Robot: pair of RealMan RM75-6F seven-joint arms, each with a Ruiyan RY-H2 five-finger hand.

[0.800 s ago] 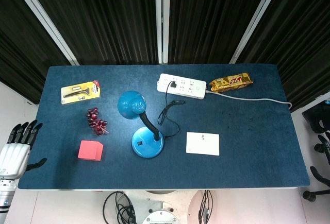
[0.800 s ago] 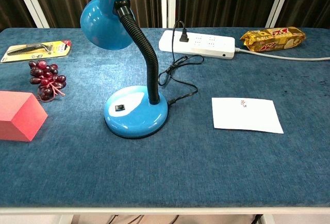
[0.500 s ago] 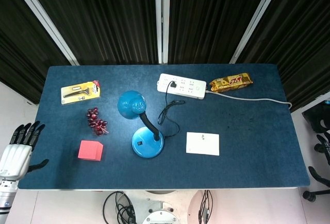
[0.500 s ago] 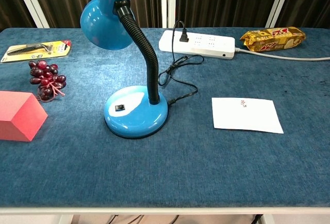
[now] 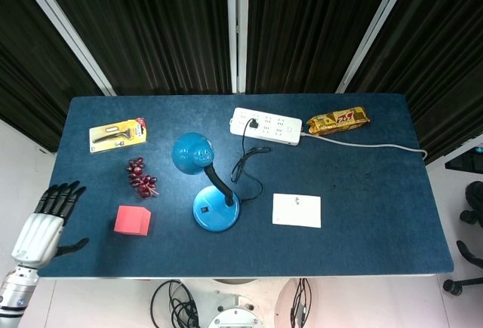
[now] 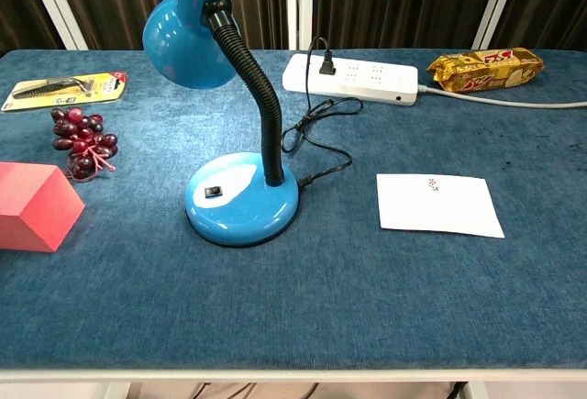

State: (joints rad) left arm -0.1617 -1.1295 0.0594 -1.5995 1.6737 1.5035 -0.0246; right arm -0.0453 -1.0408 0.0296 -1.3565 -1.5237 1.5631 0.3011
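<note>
Red block [image 5: 133,220] just right of the left hand's [image 5: 47,227] spread, empty fingers [image 5: 62,196], apart.

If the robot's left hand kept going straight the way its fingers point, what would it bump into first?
Probably nothing soon. The left hand is open at the table's left edge, fingers pointing toward the far side. That strip looks bare; the red block and grapes sit off to its right. Its height is unclear.

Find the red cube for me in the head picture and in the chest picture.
Head view: red cube lies left of centre, near the table's front edge.
Chest view: it sits at the far left edge, partly cut off.
Shared landmark: the grapes just behind it.
</note>
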